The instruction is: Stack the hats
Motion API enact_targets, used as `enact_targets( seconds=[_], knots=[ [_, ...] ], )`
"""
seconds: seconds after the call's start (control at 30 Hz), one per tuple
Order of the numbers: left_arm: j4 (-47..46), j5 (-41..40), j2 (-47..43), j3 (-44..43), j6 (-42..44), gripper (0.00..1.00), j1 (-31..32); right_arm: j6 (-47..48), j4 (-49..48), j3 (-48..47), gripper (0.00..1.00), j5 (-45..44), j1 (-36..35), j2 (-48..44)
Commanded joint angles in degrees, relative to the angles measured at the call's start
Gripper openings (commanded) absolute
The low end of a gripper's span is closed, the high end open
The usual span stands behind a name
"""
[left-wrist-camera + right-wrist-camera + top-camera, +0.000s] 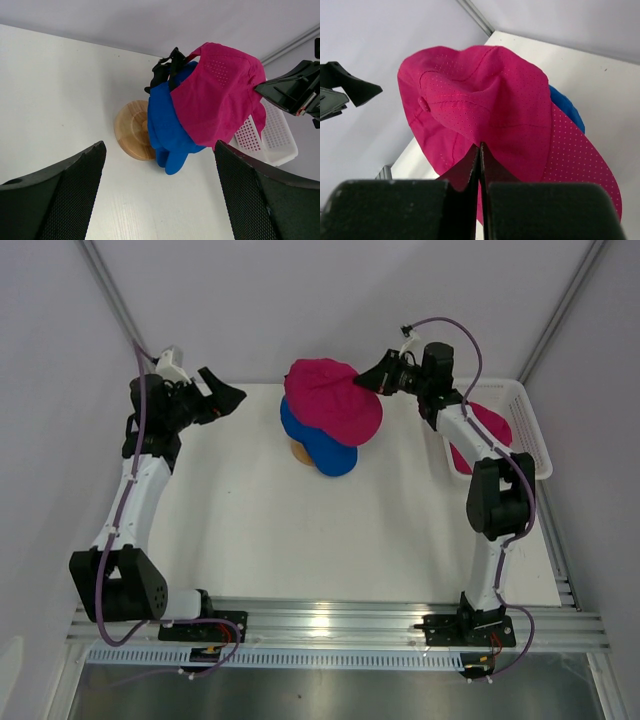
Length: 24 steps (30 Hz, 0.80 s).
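Presently the right pincer [480, 150] is seen pinched shut on the edge of a magenta cap [330, 395], which is draped askew over the blue cap [328, 450] on the wooden stand [131, 131], upper centre of the top view. The left pincer [222, 398] is held wide open and empty at upper left. A second magenta cap [492, 425] is seen in the mesh basket [533, 440] at right. If released off-centre, or snagged on withdrawal, the top cap could be pulled off.
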State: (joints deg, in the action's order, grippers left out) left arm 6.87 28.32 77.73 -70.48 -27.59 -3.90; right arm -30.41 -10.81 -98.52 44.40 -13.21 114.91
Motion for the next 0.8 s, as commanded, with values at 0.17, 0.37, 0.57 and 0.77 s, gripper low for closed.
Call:
enact_targets(
  seconds=[0.17,0.37,0.57,0.77],
  knots=[
    [-4.58,1.57,2.68,-0.54,-2.11,0.91,-0.41,5.18,2.27,-1.41,0.0,-0.02,-2.17,2.07],
    [-7.67,-3.96,9.09,-4.39,-6.85,0.87,0.38,13.53,9.4,-1.94,0.01,-2.47,-3.48,2.42],
    [-4.86,-6.7,17.62,-13.62,-8.7,0.8,5.2,15.91,10.46,0.07,0.01,-2.92,-3.05,3.92],
    [-0.12,-7.13,25.43,-25.31,-5.9,0.8,9.43,17.14,9.4,1.75,0.03,-2.21,-3.4,4.35]
  ],
)
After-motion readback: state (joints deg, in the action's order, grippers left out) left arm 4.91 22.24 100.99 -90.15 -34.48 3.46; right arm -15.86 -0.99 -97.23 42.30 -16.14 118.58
